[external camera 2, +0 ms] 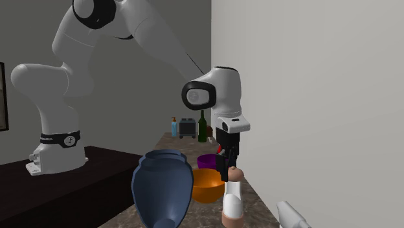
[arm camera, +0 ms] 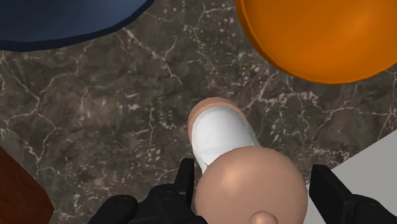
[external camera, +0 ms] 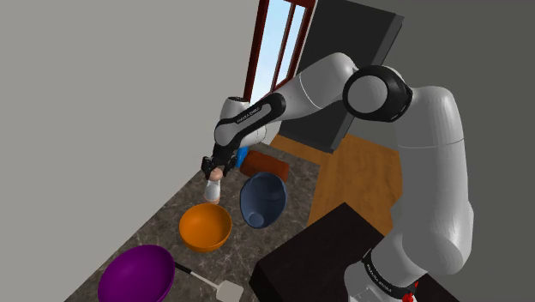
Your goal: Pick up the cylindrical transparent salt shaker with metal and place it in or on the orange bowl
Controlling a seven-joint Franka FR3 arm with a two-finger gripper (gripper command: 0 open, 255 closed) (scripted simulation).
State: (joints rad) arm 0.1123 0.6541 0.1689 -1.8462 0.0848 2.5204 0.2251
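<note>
Salt shaker (arm camera: 219, 137) is being seen upright on worktop (arm camera: 114, 108), just beside orange bowl (arm camera: 318, 38). End effector (arm camera: 254, 167) is being held spread round its cap. Gap at one finger is being shown by wrist view, purple bowl (external camera 2: 208, 159) beyond orange bowl by second exterior view.

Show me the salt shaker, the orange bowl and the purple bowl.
salt shaker (external camera: 213, 190), shoulder view, white body.
orange bowl (external camera: 206, 227), shoulder view, inner wall.
purple bowl (external camera: 137, 274), shoulder view, inner wall.

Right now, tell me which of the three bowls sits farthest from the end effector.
The purple bowl: it lies beyond the orange bowl, while that one and the blue bowl sit close by the end effector.
</note>
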